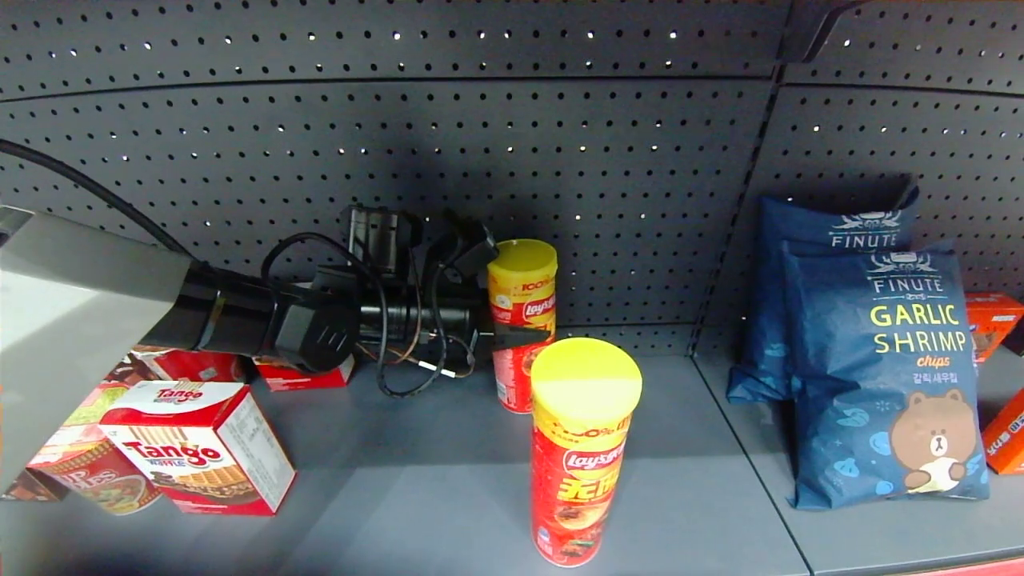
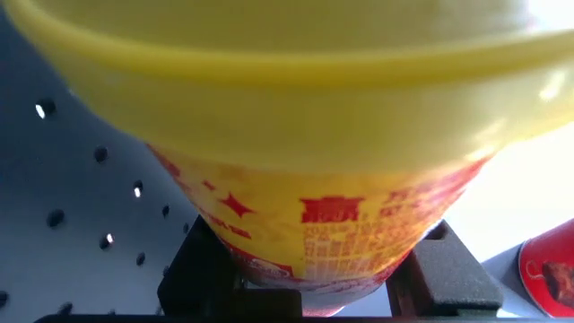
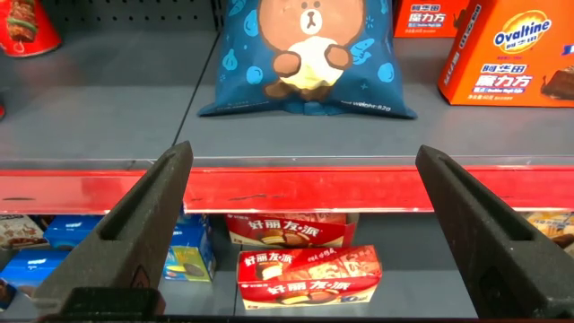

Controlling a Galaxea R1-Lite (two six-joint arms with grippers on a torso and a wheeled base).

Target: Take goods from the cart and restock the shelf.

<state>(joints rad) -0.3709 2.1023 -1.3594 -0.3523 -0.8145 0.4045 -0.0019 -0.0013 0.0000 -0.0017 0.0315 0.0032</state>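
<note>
Two tall red chip cans with yellow lids stand on the grey shelf (image 1: 416, 480). My left gripper (image 1: 512, 338) comes in from the left and is shut on the rear can (image 1: 524, 280), upright near the pegboard. In the left wrist view that can (image 2: 296, 135) looms large between the black fingers (image 2: 453, 280). The front can (image 1: 582, 456) stands free, closer to the shelf edge. My right gripper (image 3: 305, 238) is open with nothing between its fingers, level with the red shelf edge (image 3: 305, 187) in front of a blue chips bag (image 3: 309, 54).
A red-and-white wafer box (image 1: 200, 444) and a snack cup (image 1: 96, 476) sit at the left. Two blue chip bags (image 1: 880, 376) lean at the right, with orange boxes (image 1: 992, 320) beyond. The pegboard wall (image 1: 560, 144) backs the shelf. Red cake boxes (image 3: 309, 274) lie on the lower shelf.
</note>
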